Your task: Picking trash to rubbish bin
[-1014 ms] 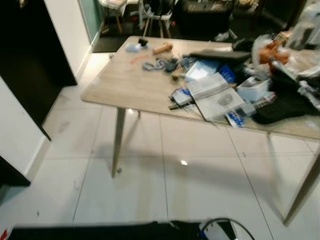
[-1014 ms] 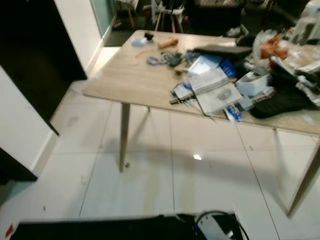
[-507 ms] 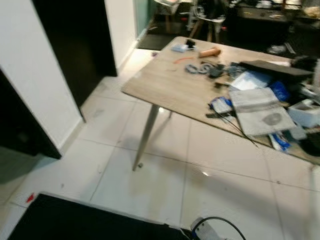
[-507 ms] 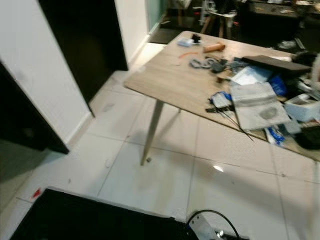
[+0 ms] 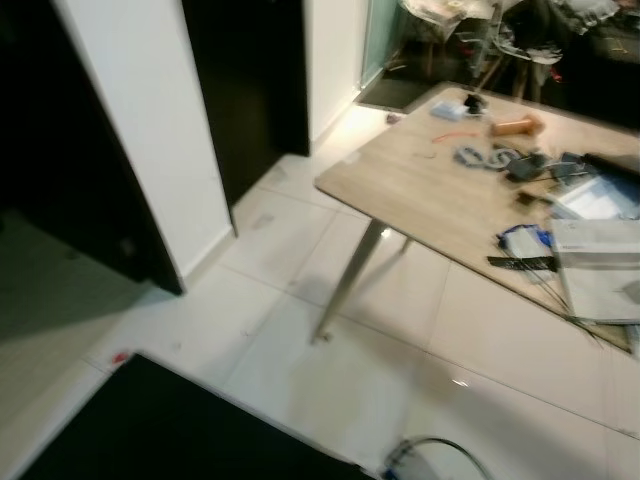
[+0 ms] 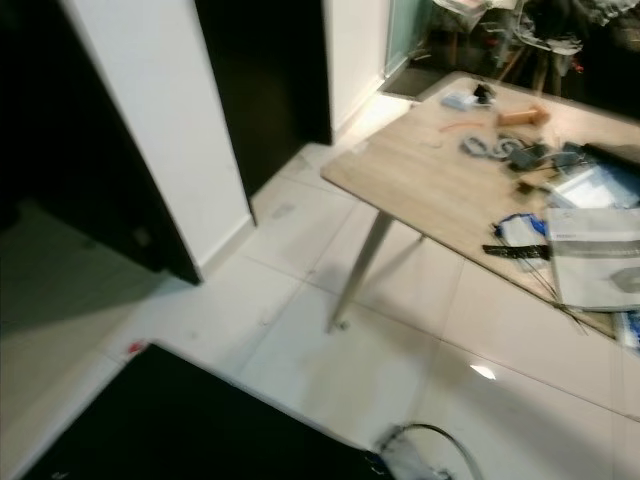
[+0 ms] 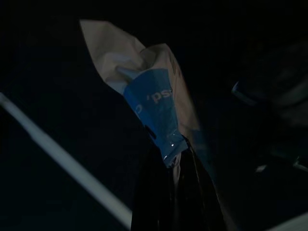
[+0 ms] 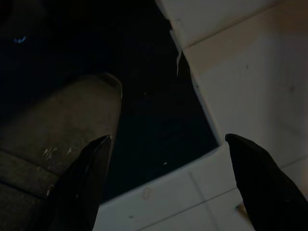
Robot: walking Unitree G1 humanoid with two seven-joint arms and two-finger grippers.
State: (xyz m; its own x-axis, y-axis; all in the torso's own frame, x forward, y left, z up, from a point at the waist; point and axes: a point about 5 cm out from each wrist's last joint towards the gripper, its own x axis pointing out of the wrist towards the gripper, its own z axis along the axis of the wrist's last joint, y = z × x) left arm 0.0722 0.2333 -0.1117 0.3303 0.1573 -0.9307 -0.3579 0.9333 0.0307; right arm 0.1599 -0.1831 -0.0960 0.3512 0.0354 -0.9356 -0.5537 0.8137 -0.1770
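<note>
In the dark left wrist view my left gripper point(image 7: 173, 163) is shut on a crumpled white and blue wrapper point(image 7: 144, 91), which sticks out past the fingertips. My right gripper point(image 8: 168, 149) is open with nothing between its fingers, hanging over white floor tiles point(image 8: 250, 72) and a dark mat. In the eye views a wooden table point(image 5: 440, 190) stands at the right, littered with papers point(image 5: 600, 270), a blue packet point(image 5: 520, 240), cables and small items.
A white wall pillar point(image 5: 150, 130) with dark doorways on both sides stands at the left. A black mat point(image 5: 160, 430) lies on the tiles at the bottom. A metal table leg point(image 5: 345, 285) slants down to the floor. Chairs stand beyond the table.
The whole picture has shifted: the camera has turned left, so the table slid to the right and the wall and dark doorways came into view. Things on the table have not moved.
</note>
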